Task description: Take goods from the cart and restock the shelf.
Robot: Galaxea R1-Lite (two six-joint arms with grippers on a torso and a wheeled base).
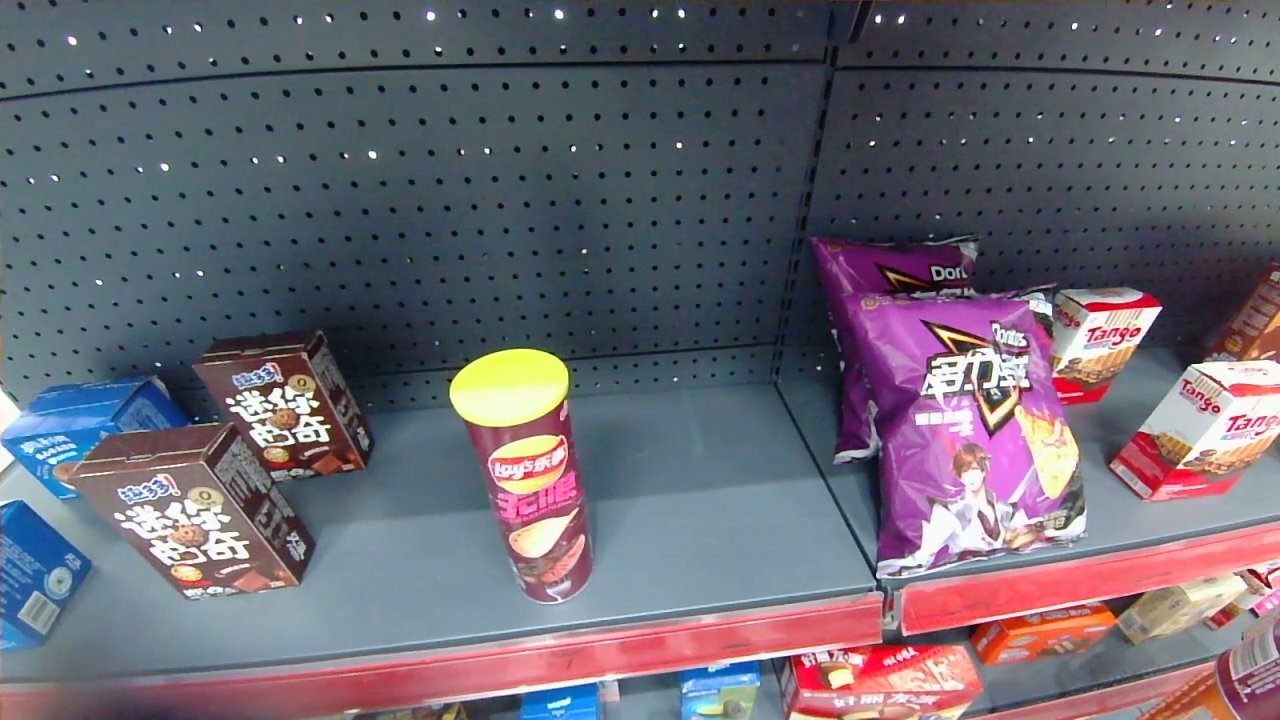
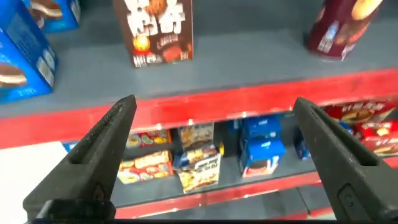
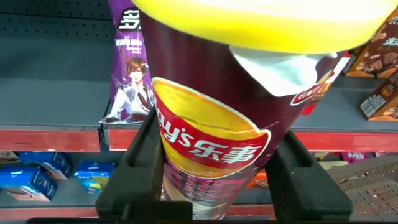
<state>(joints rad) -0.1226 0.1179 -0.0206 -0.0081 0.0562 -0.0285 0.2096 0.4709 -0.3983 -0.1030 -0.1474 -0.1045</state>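
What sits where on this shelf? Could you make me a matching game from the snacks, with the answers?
Things:
1. shelf can
2. purple bags
3. brown boxes
4. second can

Places:
A. between the fingers of the right gripper
B. right bay of the shelf
C. left end, beside the blue boxes
D. upright mid-shelf, near the front edge

Pairs: 1-D, 2-B, 3-C, 4-A

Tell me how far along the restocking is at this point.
Looks done: one chip can stands upright on the shelf between brown boxes and purple bags. In hand: the right end effector grips a second can in front of the shelf. The left end effector is open, empty. Left: setting that can beside the first.
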